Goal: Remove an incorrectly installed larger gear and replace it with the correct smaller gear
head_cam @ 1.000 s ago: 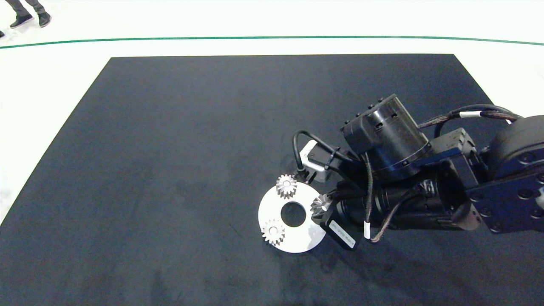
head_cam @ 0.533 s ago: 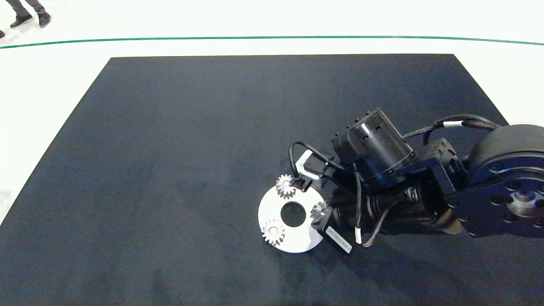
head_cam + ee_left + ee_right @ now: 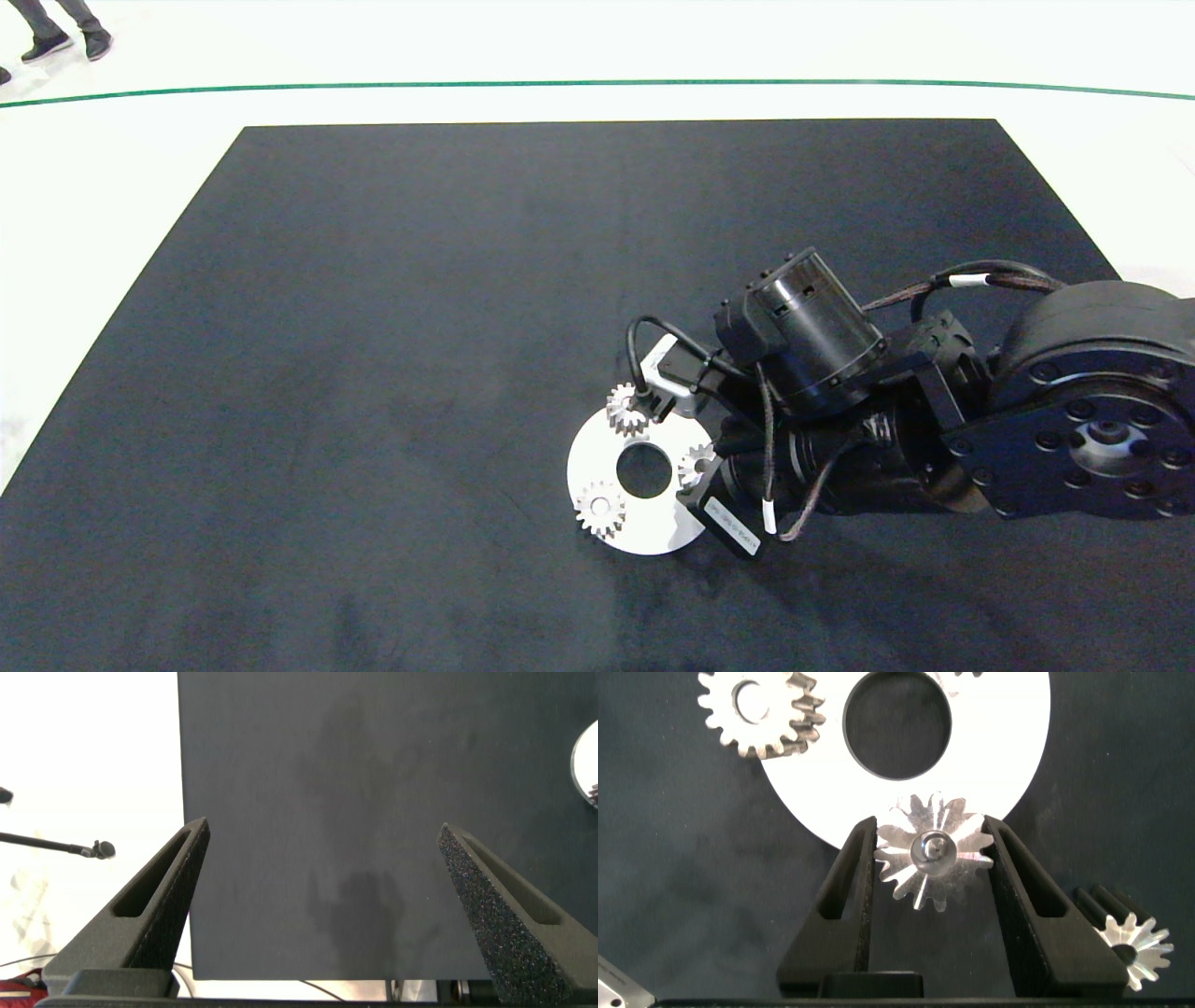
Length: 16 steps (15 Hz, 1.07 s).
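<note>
Jaws of my right tool [image 3: 929,859] straddle the silvery star-toothed larger gear [image 3: 931,852] on the white ring plate [image 3: 1008,747], apparently gripping for lift-off; left tool [image 3: 322,891] idle, wide open.

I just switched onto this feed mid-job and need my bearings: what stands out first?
The right gripper is down at the white disc, its fingers on either side of a star-toothed gear seated on a pin at the disc's edge. Another star-toothed gear lies on the black mat beside that gripper. The left gripper hangs open over bare mat, away from the work.
</note>
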### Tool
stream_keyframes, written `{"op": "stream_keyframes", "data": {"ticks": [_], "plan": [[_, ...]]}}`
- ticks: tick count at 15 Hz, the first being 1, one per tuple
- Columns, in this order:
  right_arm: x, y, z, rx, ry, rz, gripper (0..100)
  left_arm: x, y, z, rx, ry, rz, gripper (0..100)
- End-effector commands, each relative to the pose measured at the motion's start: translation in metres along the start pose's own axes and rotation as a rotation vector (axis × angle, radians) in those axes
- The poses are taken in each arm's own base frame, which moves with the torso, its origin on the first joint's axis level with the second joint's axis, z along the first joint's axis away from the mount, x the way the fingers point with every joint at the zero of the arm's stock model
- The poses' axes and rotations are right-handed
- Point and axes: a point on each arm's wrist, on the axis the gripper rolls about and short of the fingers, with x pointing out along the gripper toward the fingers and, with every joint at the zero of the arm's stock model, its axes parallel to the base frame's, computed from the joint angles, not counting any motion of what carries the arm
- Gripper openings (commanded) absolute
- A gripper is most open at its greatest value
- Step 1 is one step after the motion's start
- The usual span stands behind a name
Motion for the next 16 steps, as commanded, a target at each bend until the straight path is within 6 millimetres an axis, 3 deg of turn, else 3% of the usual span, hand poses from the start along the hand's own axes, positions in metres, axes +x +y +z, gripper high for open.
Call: {"op": "stream_keyframes", "data": {"ticks": [1,7,8,16], "plan": [[0.0005,-0.0011,-0.0007,0.000,0.006,-0.004,34,0.0000,-0.0002,-0.0008,0.002,0.006,-0.001,100],[-0.0052,-0.0024,-0.0012,0.004,-0.005,-0.009,34,0.0003,-0.0002,-0.0011,0.002,0.007,-0.001,100],[-0.0046,-0.0022,-0.0012,0.007,-0.003,-0.008,100,0.0003,-0.0002,-0.0011,0.002,0.007,-0.001,100],[-0.0059,-0.0016,-0.0009,0.008,-0.007,-0.007,100,0.0001,-0.0003,-0.0015,0.002,0.007,-0.001,100]]}}
